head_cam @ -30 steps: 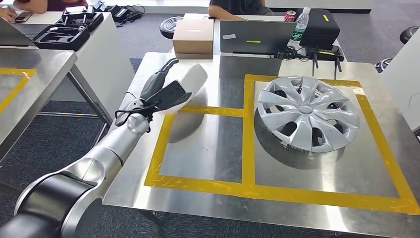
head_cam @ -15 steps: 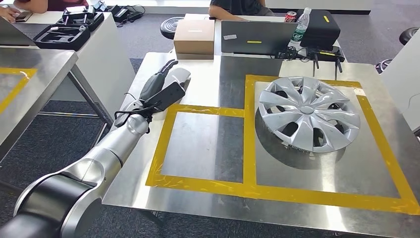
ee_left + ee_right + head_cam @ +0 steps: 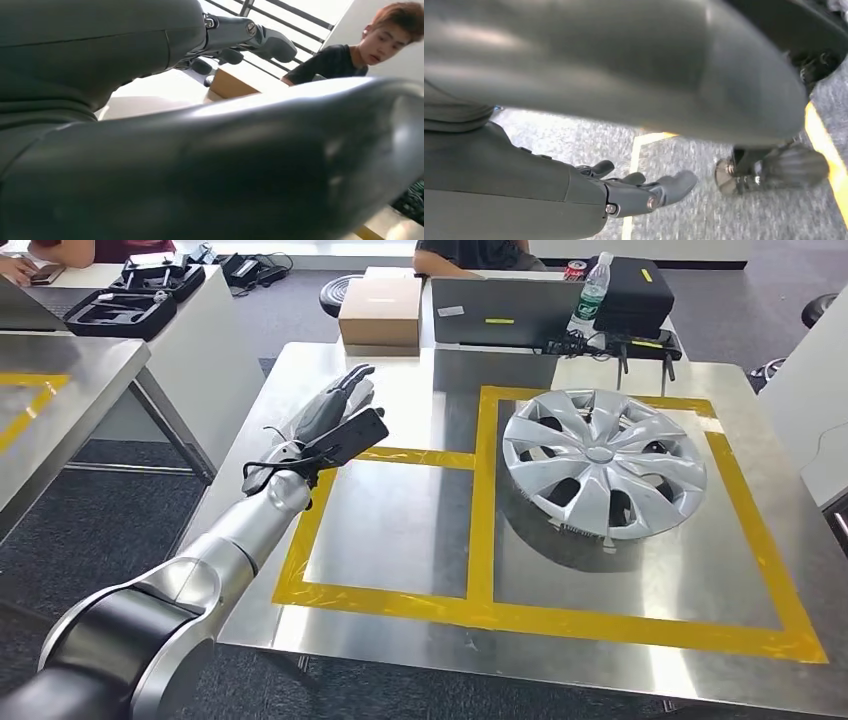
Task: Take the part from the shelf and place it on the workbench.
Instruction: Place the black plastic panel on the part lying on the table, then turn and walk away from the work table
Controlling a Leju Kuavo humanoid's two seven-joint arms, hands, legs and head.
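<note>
One hubcap point(image 3: 603, 462) lies on your workbench point(image 3: 400, 530) inside the right taped square. Your left hand point(image 3: 335, 418) hovers empty, fingers spread, over the left edge. Your right hand point(image 3: 644, 192) hangs loose above blurred floor, holding nothing.

You have no readable text here: the bottle point(image 3: 592, 287) label and red can point(image 3: 574, 269) at one o'clock, and the box point(image 3: 381, 312) sticker, are too small to read.
</note>
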